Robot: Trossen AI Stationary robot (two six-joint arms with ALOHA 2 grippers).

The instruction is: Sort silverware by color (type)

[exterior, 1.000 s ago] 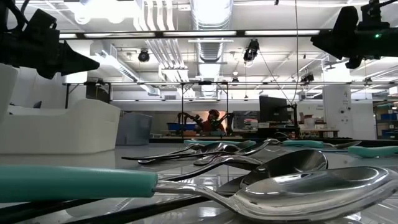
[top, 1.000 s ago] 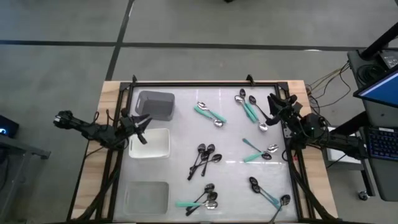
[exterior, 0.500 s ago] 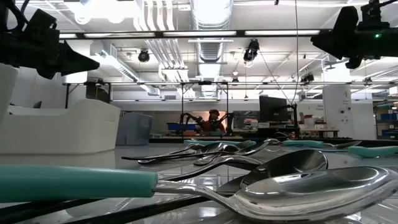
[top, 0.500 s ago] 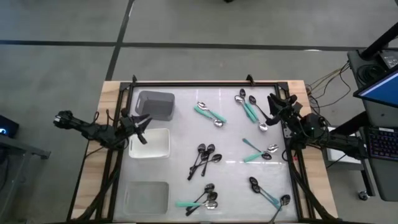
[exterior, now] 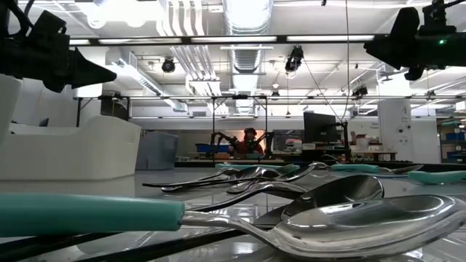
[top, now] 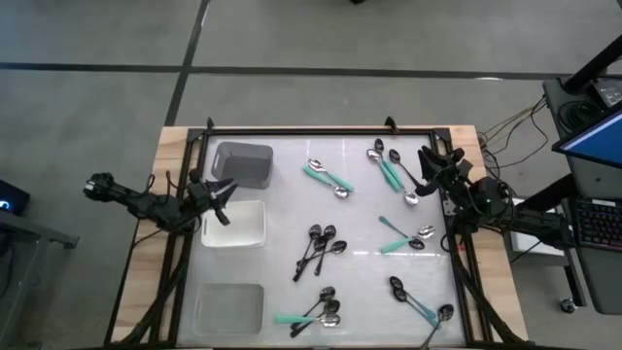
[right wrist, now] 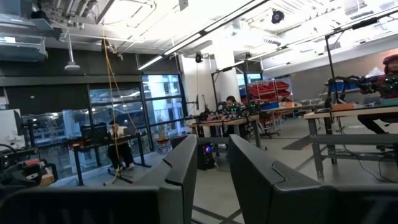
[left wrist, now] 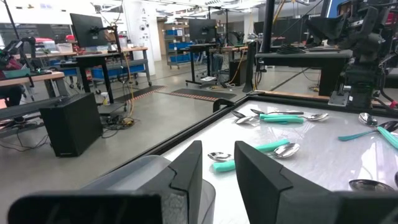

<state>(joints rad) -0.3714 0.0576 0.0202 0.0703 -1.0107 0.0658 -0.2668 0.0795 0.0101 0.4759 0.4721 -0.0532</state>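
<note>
Spoons [top: 320, 247] lay scattered right of the white bin [top: 236, 225]; left gripper [top: 223, 191] hovered at that bin's left edge, jaws slightly spread; right gripper [top: 429, 167] waited far right, jaws likewise parted, empty.

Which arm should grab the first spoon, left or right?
Right. The right gripper hangs empty beside the teal-handled spoons at the table's far right. The left gripper, also empty, sits over the white bin, farther from any spoon.
</note>
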